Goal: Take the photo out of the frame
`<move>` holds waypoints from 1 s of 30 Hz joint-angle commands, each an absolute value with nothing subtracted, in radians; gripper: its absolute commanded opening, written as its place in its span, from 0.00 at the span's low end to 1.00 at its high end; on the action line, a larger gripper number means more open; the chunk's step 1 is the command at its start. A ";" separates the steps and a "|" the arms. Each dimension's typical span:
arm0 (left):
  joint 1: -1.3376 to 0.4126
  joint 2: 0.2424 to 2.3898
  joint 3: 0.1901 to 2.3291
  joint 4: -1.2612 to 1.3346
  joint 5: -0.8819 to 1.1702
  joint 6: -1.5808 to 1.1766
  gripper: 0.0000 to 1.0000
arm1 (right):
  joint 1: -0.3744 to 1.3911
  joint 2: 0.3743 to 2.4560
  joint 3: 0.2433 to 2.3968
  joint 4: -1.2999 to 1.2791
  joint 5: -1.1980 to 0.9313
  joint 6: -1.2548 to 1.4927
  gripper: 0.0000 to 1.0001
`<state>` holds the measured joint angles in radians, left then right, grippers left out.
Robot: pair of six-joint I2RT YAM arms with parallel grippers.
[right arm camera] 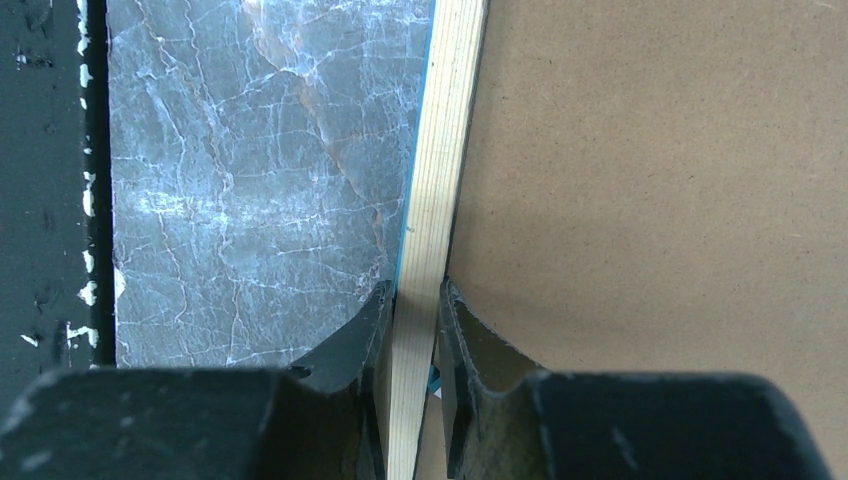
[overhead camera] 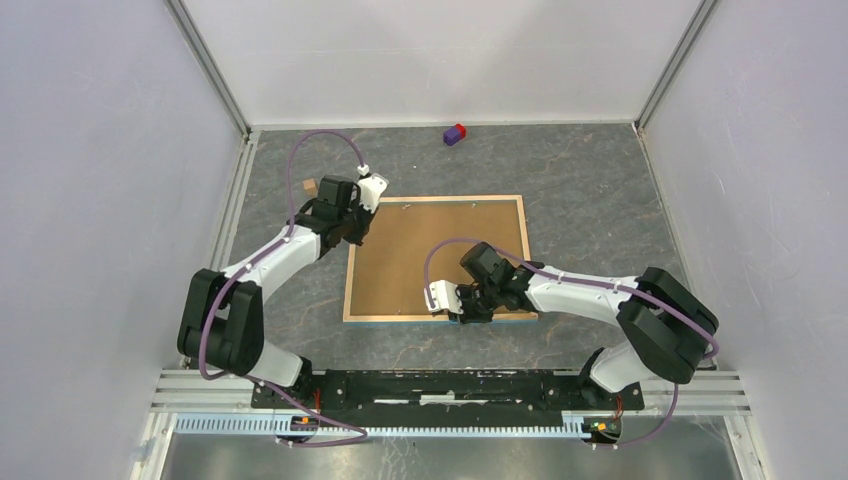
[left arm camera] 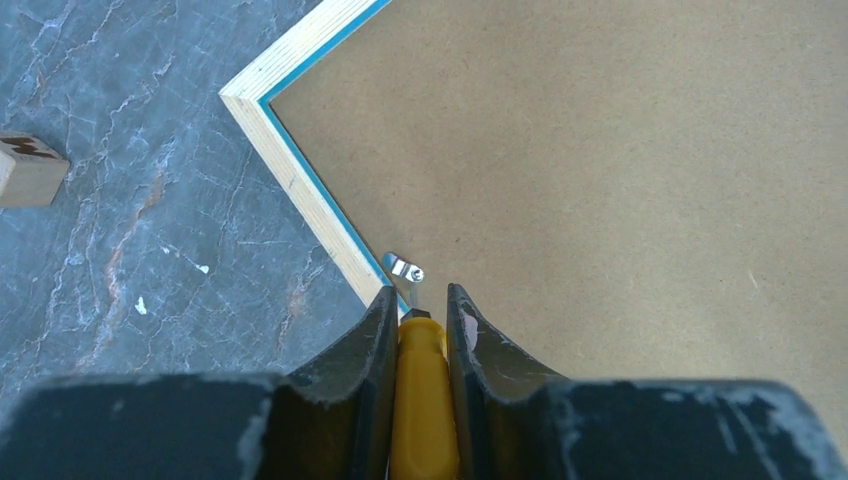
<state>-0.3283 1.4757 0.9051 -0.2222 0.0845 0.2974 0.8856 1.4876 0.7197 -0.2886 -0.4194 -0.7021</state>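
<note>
Yellow-handled tool (left arm camera: 420, 400) fills the bottom of the left wrist view, clenched between the fingers of the left pincer (left arm camera: 418, 305). Its dark tip pokes out just ahead of the fingertips and all but touches a small metal tab (left arm camera: 405, 268). That tab sits on the inner edge of the frame (left arm camera: 300, 190), whose light wood rim runs ahead and to the left of the pincer up to a corner. The brown backing board (left arm camera: 620, 200) spreads ahead and to the right. The frame lies face down on the marbled counter (left arm camera: 150, 220).

The right pincer (right arm camera: 412, 300) is clamped on a stretch of rim that runs straight ahead of it. One finger is outside over the counter, the other inside over the board. The photo cannot be seen; presumably it lies under the board, beneath both pincers.

By my reading, the frame is light and stiff, so the rim grip should pin it against sliding on the smooth counter. The tab looks small and springy and is better pushed sideways with the tip than pressed down. The board seems thin but rigid enough to lift by one freed edge. The print beneath will likely be limp and easy to crease, so it is best taken by an edge or corner.
</note>
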 commanded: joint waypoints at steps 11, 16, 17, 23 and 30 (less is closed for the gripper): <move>-0.328 1.288 1.031 -0.327 0.635 -0.142 0.02 | 0.804 1.427 0.953 -0.470 -0.635 -0.631 0.75; -0.320 1.211 1.025 -0.291 0.731 -0.278 0.02 | 0.743 1.376 1.072 -0.269 -0.607 -0.423 0.81; -0.320 1.201 1.025 -0.285 0.750 -0.292 0.02 | 0.739 1.369 1.089 -0.228 -0.591 -0.394 0.82; -0.320 1.157 1.013 -0.225 0.859 -0.396 0.02 | 0.741 1.407 1.154 -0.127 -0.626 -0.277 0.87; -0.320 1.118 0.970 -0.114 0.902 -0.503 0.02 | 0.760 1.472 1.170 -0.127 -0.675 -0.250 0.66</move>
